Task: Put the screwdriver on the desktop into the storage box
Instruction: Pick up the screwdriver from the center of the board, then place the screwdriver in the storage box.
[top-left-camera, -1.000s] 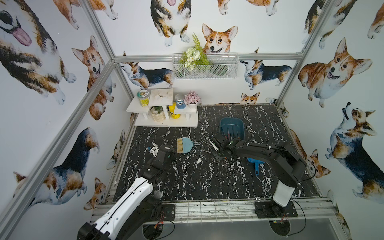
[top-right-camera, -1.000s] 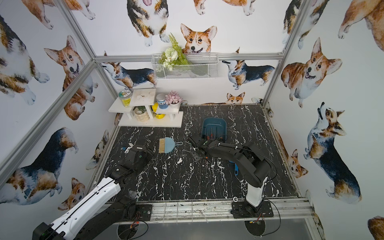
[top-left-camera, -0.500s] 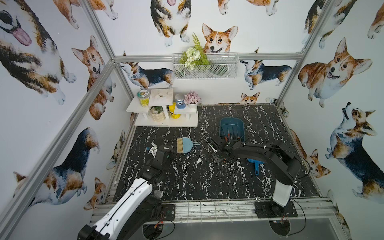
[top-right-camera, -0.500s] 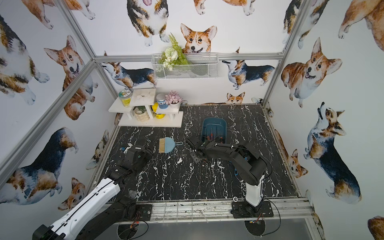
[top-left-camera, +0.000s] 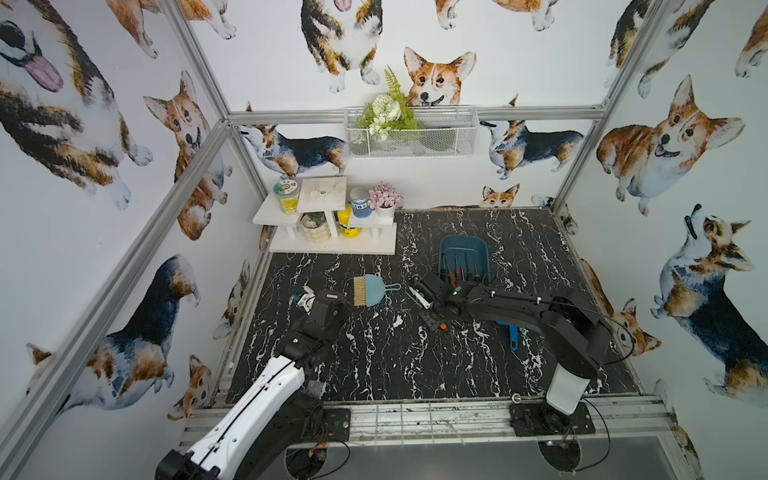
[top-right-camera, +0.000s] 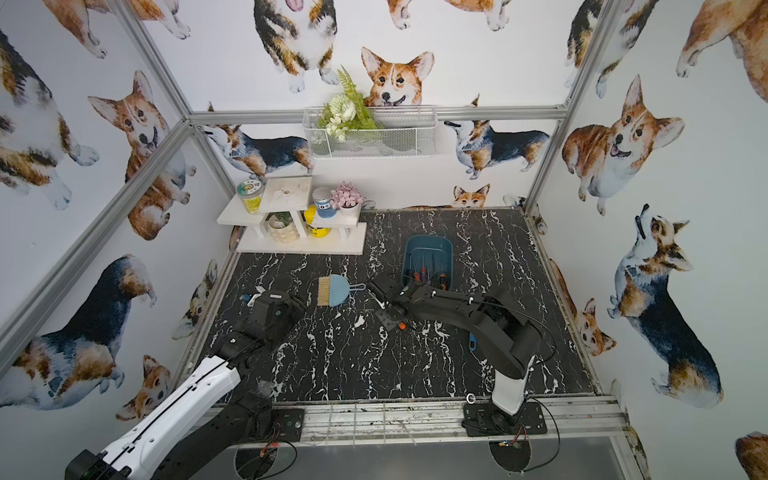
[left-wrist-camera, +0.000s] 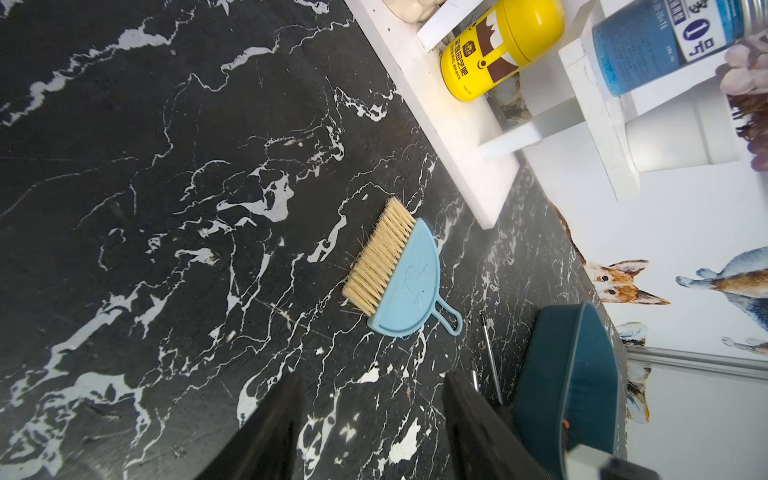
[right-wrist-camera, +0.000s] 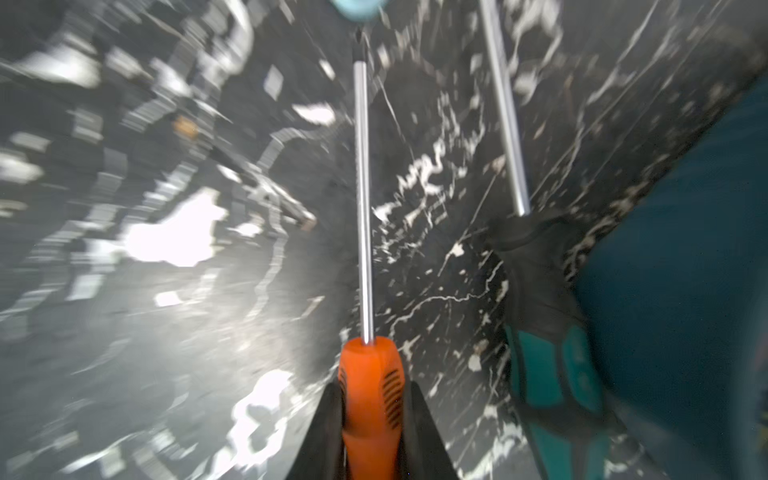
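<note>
Black jointed arms (top-left-camera: 519, 307), white shell segments (top-left-camera: 266, 386), thin black cables (top-left-camera: 623, 326), black right claw (right-wrist-camera: 373, 388)

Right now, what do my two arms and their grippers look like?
Left arm: white shell with a thin black line, black joints. Right arm: black links, white lower segment, thin black cable along it. Left gripper and right gripper: plain black tapered fingers.

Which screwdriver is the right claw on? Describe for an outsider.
On the black marble desktop, look beside the teal storage box, where the right claw is shut. It grips the orange-handled screwdriver; the neighbouring screwdriver has a teal-and-black handle.
</note>
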